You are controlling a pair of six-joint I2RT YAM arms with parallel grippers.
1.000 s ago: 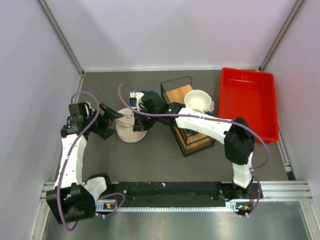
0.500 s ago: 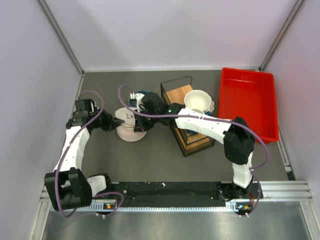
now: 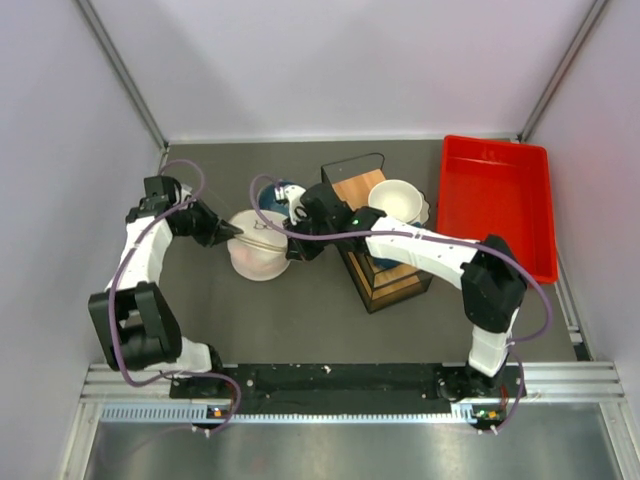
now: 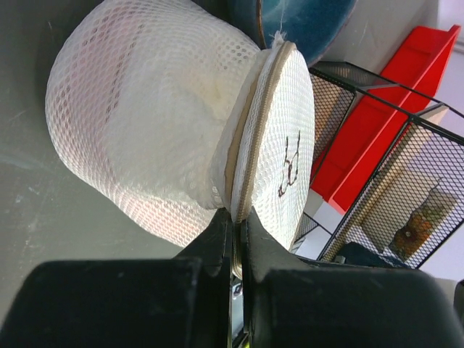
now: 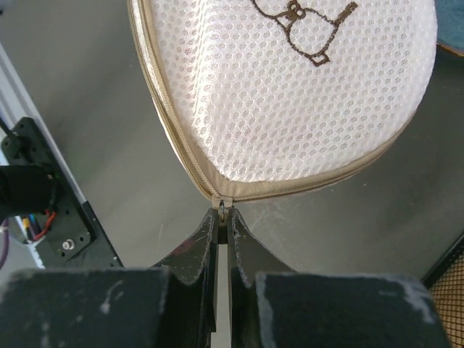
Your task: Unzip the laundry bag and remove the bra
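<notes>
The laundry bag, a white mesh cylinder with a tan zipper round its drawn-on end, lies on the dark table between both arms. My left gripper comes at it from the left and is shut on the bag's zippered rim; in the left wrist view the gripper pinches that seam edge-on. My right gripper holds from the right, and in the right wrist view it is shut on the zipper pull below the round end. The zipper looks closed. The bra is hidden inside; only a pale blur shows through the mesh.
A blue bowl sits just behind the bag. A wire-and-wood crate stands to the right under my right arm, with a white bowl on it. A red tray fills the back right corner.
My left gripper moved in toward the bag and shut on its rim. The bag shifted slightly. My right gripper stayed shut on the zipper pull.
</notes>
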